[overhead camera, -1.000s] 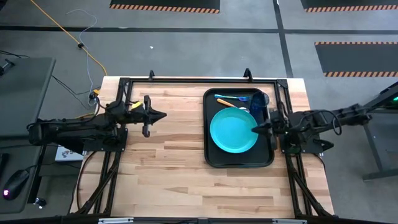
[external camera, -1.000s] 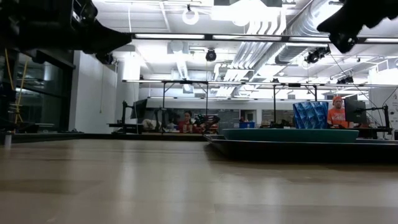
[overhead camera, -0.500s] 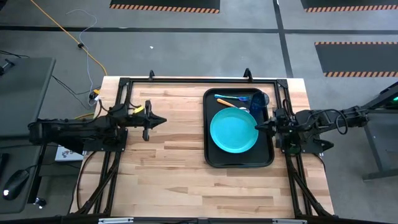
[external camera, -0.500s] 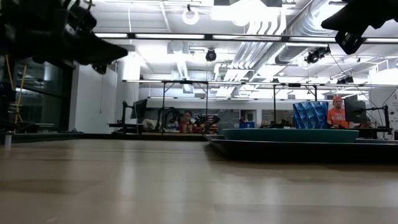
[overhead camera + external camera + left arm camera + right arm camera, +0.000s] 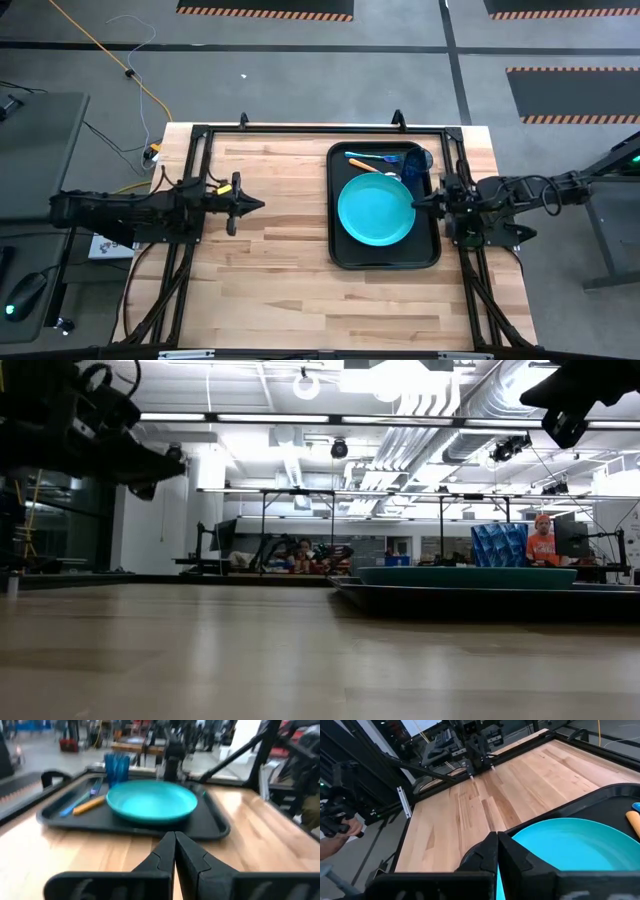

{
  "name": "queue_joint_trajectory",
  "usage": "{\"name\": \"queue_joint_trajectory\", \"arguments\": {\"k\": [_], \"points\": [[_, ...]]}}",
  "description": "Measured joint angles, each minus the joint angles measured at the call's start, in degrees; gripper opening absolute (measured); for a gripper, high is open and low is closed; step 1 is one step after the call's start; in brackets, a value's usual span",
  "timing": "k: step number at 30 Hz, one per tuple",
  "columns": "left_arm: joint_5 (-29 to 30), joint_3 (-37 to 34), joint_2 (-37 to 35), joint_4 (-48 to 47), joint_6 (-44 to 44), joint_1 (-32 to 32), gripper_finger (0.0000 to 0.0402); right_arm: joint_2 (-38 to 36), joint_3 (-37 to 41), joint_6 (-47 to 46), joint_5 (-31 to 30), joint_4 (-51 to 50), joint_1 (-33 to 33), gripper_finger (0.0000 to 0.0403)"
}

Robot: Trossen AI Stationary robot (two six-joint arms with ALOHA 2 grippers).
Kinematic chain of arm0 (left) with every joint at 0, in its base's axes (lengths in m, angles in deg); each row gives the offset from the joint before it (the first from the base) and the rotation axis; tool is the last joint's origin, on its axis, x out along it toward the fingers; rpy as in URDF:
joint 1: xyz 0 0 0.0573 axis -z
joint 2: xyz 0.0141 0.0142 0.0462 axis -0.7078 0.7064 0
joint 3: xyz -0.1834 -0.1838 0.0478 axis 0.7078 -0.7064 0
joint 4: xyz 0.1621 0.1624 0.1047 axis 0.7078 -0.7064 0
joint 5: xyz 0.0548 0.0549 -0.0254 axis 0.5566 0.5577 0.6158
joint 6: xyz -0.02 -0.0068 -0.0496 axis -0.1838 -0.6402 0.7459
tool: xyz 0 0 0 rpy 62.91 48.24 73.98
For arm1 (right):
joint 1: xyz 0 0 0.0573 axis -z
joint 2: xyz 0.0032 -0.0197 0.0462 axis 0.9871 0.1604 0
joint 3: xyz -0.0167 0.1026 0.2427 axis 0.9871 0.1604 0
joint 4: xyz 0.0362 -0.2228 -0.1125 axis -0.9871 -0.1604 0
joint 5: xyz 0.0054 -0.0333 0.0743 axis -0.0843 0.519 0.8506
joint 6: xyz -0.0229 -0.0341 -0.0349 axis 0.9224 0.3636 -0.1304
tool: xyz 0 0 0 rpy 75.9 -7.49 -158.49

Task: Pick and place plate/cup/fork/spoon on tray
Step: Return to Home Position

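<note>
The turquoise plate [image 5: 375, 209] lies flat in the black tray [image 5: 336, 250] at the table's right. The dark-blue cup [image 5: 416, 166] stands in the tray's far right corner, beside an orange utensil [image 5: 362, 163] and a blue utensil [image 5: 383, 158] lying on the tray floor. My left gripper [image 5: 260, 205] is shut and empty over the table's left part, pointing at the tray; it also shows in its wrist view [image 5: 174, 840]. My right gripper [image 5: 412, 205] is shut and empty over the plate's right edge, as its wrist view [image 5: 497, 840] shows.
A black metal frame [image 5: 300, 130] runs along the table's far and side edges. Bare wood [image 5: 270, 270] lies left of and in front of the tray. People [image 5: 543, 540] sit at desks in the room beyond the table.
My left gripper has come down lower over the table and shifted toward the near edge, staying shut. My right gripper has pulled back a little toward the right edge. The plate, cup and utensils have stayed put.
</note>
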Motion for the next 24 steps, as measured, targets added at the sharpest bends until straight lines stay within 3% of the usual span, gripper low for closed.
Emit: {"name": "queue_joint_trajectory", "arguments": {"k": [5, 10, 15, 20, 24], "points": [[0.8, 0.0, -2.5, -0.1, 0.3, 1.0, 0.0000, -5.1, 0.9, 0.5, -1.0, -2.7, 0.0, 0.0000], [0.8, 0.0, -4.1, 0.7, 0.4, 0.9, 0.0000, -12.8, 6.5, 0.7, -1.4, -1.3, 0.0, 0.0000], [0.7, 0.0, -4.1, 0.7, 0.9, 0.9, 0.0000, -18.0, 14.5, 4.0, 2.4, 10.4, 0.0, 0.0000], [0.7, 0.0, -4.1, 0.5, 1.0, 0.9, 0.0000, -17.5, 21.5, 9.0, 9.8, 26.2, 0.0, 0.0000], [0.6, 0.0, -4.1, 0.4, 2.4, 0.9, 0.0000, -17.5, 23.8, 10.7, 12.4, 30.2, 0.0, 0.0000]]}}
